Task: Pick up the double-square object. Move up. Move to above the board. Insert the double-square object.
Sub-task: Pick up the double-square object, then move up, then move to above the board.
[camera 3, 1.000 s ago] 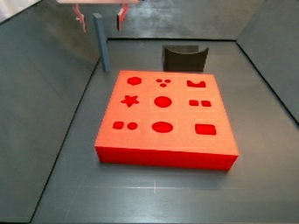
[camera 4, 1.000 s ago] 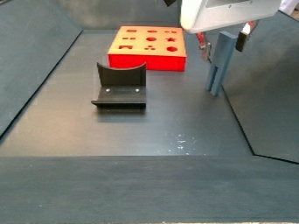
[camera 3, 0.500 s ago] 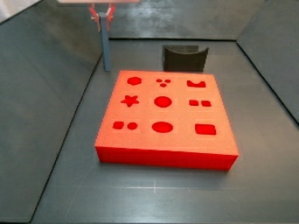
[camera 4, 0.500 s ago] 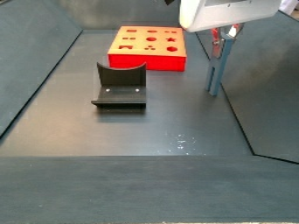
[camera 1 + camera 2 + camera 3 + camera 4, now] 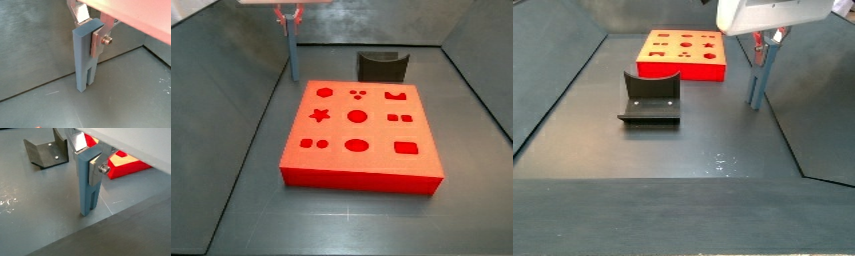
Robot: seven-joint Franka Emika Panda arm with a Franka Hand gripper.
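Comparing against half a second ago: nothing has shifted; a second ago the claw (image 5: 763, 40) was open. So the grasp looks finished and the lift comes next. Claw is clamped on the double-square object (image 5: 759, 77), which stands upright, prongs down, at roughly 3 o'clock of the board (image 5: 683, 54) in that side view. Count: one bar, one board, one fixture (image 5: 649, 97), on the desk (image 5: 700, 140).

In a side view the gripper (image 5: 289, 14) at the top edge holds the bar (image 5: 289, 50) upright by its upper end. The red block (image 5: 360, 134) lies flat on the tabletop (image 5: 225, 180), the fixture (image 5: 382, 66) behind it.
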